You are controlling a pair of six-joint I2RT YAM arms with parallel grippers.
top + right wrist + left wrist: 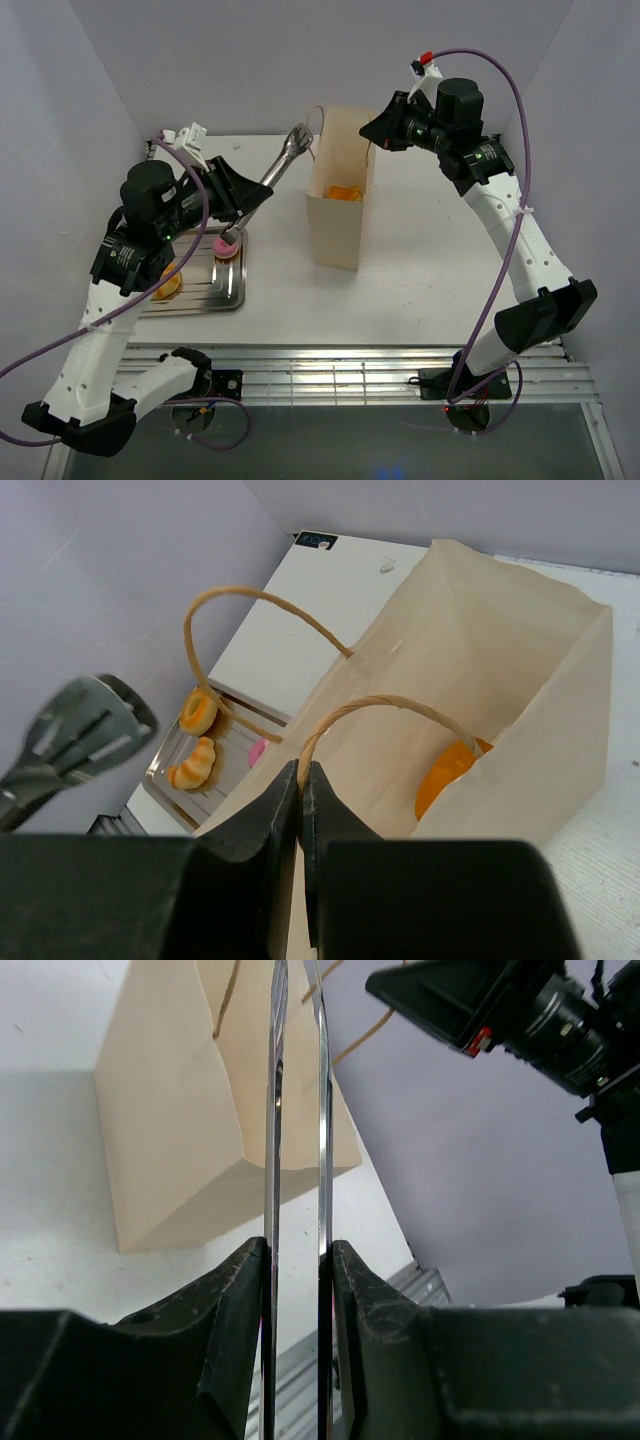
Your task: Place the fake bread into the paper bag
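Note:
The paper bag (335, 225) stands upright mid-table, with an orange fake bread (345, 193) inside; the bread also shows in the right wrist view (445, 775). My right gripper (373, 128) is shut on the bag's near string handle (375, 705), at the bag's top right edge. My left gripper (238, 205) is shut on metal tongs (280, 165) whose tips reach up beside the bag's top left. No bread shows in the tongs' tips (75, 735). More bread lies on the tray: a ring-shaped piece (198, 712) and a croissant (195, 763).
A silver tray (225, 295) lies left of the bag, under my left arm, and also holds a pink doughnut (225, 245). Purple walls close in on the left, back and right. A slatted metal strip runs along the table's near edge.

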